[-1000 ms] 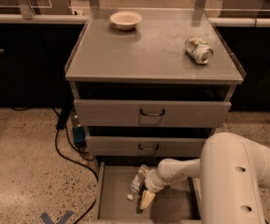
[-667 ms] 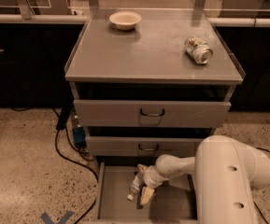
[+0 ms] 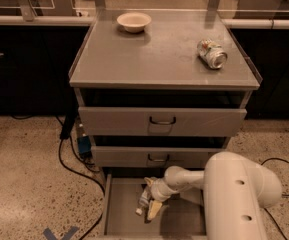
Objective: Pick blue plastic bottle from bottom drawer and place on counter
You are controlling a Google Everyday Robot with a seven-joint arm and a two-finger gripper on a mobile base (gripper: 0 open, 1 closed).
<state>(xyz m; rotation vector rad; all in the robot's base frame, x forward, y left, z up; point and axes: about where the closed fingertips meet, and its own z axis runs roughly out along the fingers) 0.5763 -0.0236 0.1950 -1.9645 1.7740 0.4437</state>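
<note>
The blue plastic bottle (image 3: 143, 199) is a slim pale bottle with a white cap. It lies tilted on the floor of the open bottom drawer (image 3: 121, 219), cap toward the front. My gripper (image 3: 151, 200) reaches down into the drawer from the right and is right at the bottle, touching or almost touching its right side. My white arm (image 3: 234, 199) fills the lower right and hides the drawer's right part. The counter (image 3: 159, 59) is the grey cabinet top above.
A cream bowl (image 3: 134, 21) stands at the counter's back left and a crushed silver can (image 3: 212, 53) lies at its right. Two drawer fronts with dark handles (image 3: 162, 120) are above the open drawer. Black cables (image 3: 66, 154) run over the floor at the left.
My arm has shifted slightly to the left, and the gripper has edged closer to the bottle. The bottle lies in the same spot.
</note>
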